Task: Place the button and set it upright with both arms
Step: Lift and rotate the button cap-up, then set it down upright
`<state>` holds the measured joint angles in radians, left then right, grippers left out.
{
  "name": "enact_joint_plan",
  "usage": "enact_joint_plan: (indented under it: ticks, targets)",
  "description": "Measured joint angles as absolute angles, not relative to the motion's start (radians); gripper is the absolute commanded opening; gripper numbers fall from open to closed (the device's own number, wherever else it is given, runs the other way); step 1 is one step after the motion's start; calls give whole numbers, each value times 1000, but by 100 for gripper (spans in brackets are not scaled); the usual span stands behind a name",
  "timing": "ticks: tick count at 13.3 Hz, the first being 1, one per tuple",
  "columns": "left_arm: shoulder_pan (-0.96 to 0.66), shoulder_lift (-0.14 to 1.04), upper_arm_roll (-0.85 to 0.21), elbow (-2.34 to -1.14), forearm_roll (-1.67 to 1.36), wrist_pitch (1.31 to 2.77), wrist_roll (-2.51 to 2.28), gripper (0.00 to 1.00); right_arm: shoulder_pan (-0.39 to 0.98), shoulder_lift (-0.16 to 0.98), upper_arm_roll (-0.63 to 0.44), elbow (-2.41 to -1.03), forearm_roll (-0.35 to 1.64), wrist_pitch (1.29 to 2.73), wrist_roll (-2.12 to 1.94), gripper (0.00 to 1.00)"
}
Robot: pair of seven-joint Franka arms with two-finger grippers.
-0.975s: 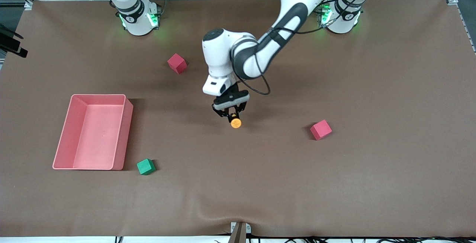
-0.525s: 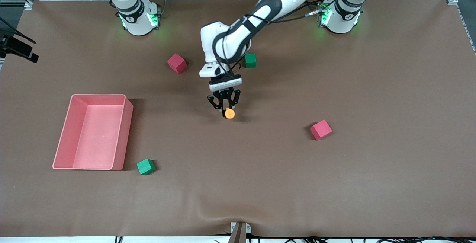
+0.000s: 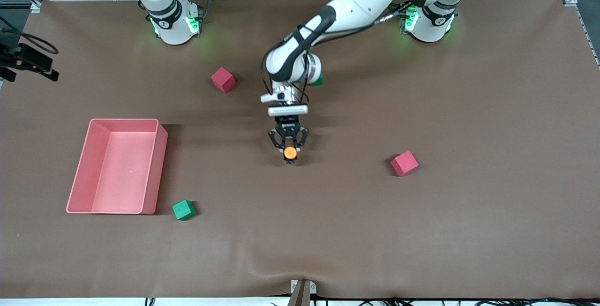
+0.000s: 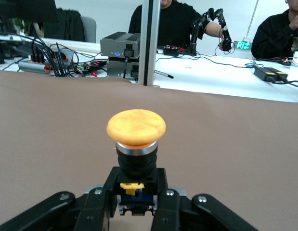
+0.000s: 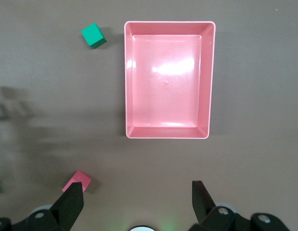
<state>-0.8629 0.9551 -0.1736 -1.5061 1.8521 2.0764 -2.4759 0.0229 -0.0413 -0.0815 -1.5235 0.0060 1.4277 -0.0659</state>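
Near the middle of the brown table (image 3: 422,231) we see the left gripper (image 3: 290,152), reaching in from the left arm's base, with its fingers (image 4: 98,204) clamped on the black body of the button (image 3: 290,153). From the left wrist view, the button's round orange cap (image 4: 136,127) points away from the gripper, with the dark barrel, a yellow bit and a blue part sitting between the fingertips. We cannot tell from the front view whether the button touches the table or hangs just above it.

Up over the pink tray (image 3: 159,165) we find the right gripper (image 5: 137,202), its fingers spread wide apart and holding nothing; the right arm is moving slowly there. Its wrist view looks straight down on the tray (image 5: 209,82), which is rectangular and has nothing lying in it.

Close to the tray's corner nearest the front camera sits a green cube (image 3: 183,210). We see a red cube (image 3: 223,79) farther from the front camera than the tray, toward the right arm's base. Another red cube (image 3: 404,163) lies toward the left arm's end of the table, well apart from the button. A second green cube (image 3: 318,79) peeks out from under the left arm's wrist, mostly hidden.
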Motion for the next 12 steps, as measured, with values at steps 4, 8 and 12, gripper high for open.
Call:
enact_joint_plan:
  ticks: [4, 8, 12]
  targets:
    - [-866, 976, -166, -1506, 1888, 2076, -2480, 0, 25, -42, -83, -1524, 5, 1412, -66, 100]
    - [-867, 984, -166, -1508, 1893, 2075, -2485, 0, 25, -42, -87, -1524, 5, 1376, -66, 100]
    - [-867, 1001, -166, -1509, 1894, 2074, -2531, 100, 25, -42, -88, -1523, 5, 1373, -66, 100]
